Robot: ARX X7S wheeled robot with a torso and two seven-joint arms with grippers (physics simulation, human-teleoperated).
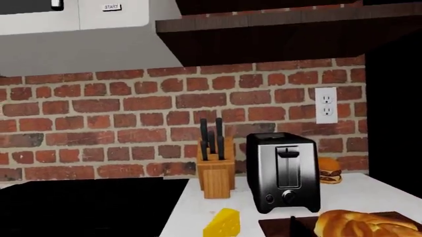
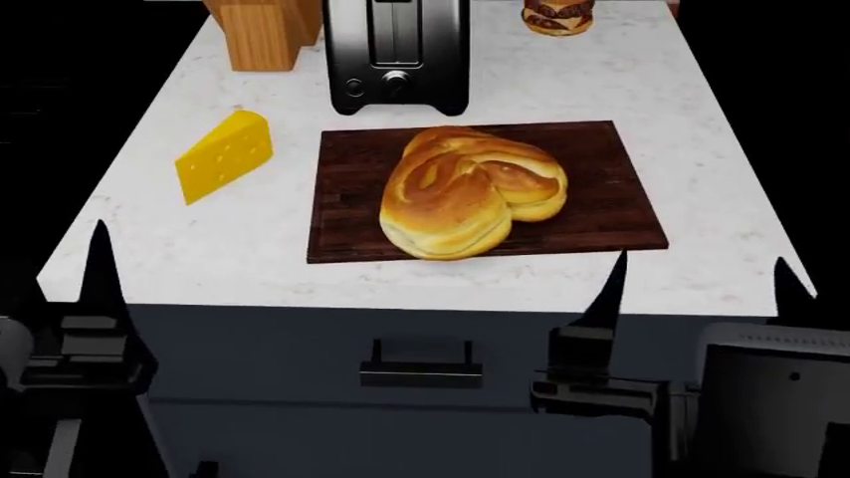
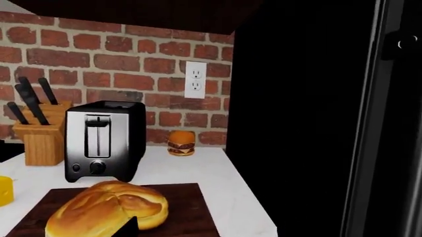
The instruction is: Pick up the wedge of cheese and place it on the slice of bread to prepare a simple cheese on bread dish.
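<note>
The wedge of cheese is bright yellow with small holes and lies on the white counter, left of the board; it also shows low in the left wrist view. The slice of bread is a golden twisted loaf on a dark wooden cutting board, also seen as bread. My left gripper hangs in front of the counter's left corner, with only one finger showing. Before the counter's right front edge, my right gripper stands open. Both hold nothing.
A steel toaster stands behind the board, a wooden knife block to its left and a small burger at the back right. A brick wall with an outlet backs the counter. A drawer handle sits below the front edge.
</note>
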